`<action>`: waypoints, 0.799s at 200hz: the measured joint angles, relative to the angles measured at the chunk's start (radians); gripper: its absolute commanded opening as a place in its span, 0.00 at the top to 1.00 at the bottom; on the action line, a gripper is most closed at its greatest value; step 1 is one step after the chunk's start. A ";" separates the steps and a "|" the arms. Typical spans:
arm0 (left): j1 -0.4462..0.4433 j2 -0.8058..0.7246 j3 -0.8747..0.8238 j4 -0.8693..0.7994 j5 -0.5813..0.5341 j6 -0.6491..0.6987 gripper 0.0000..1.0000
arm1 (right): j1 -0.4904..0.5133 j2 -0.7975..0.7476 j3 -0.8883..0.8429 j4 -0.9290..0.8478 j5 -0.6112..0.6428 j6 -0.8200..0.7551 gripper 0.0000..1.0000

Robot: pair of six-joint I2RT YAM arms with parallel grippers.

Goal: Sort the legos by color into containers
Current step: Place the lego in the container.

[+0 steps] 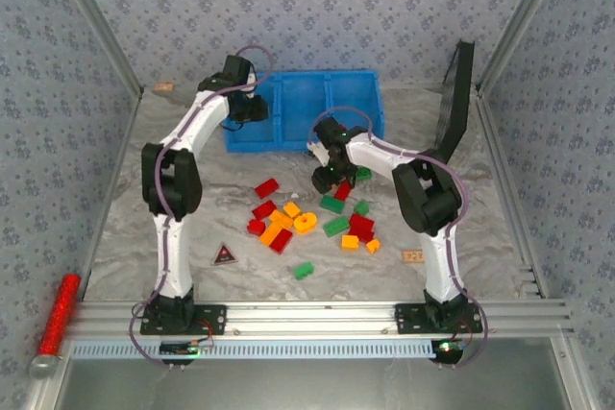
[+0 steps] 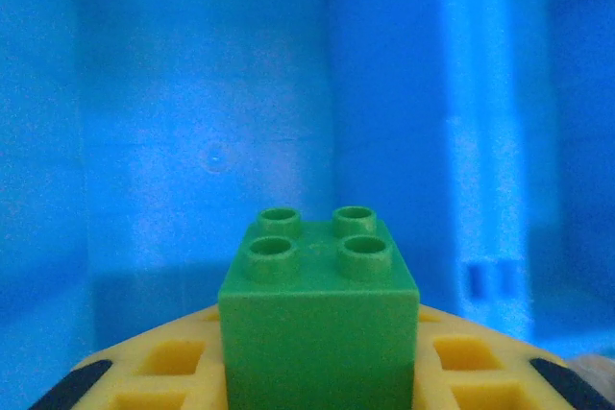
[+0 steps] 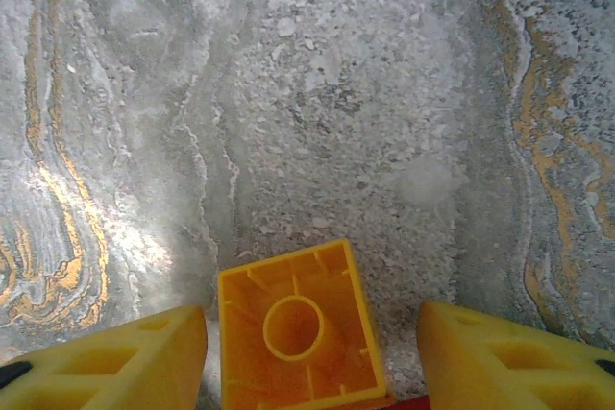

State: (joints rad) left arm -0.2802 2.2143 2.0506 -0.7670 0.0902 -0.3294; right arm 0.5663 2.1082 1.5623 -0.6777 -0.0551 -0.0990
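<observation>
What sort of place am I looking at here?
Probably an enclosed robot test cell: patterned walls, an aluminium rail along the near edge, and a blue bin on a marbled table.

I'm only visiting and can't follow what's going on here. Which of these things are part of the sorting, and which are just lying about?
Part of the job: loose bricks; green brick held by the left gripper; yellow brick between the right gripper's open fingers; blue bin.

Just lying about: dark triangle tag; red glittery stick; black panel.
</observation>
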 measured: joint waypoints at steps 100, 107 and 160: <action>0.012 0.176 0.083 -0.053 -0.028 -0.001 0.63 | 0.013 0.021 0.024 -0.009 0.026 -0.003 0.64; 0.012 0.178 0.083 -0.053 -0.028 -0.002 0.61 | 0.013 0.021 0.026 -0.012 0.026 -0.006 0.67; 0.012 0.178 0.085 -0.053 -0.027 -0.003 0.50 | 0.014 0.022 0.032 -0.026 0.014 -0.011 0.77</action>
State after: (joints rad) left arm -0.2684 2.3920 2.1353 -0.8200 0.0628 -0.3325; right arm 0.5804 2.1300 1.5940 -0.7036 -0.0410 -0.1097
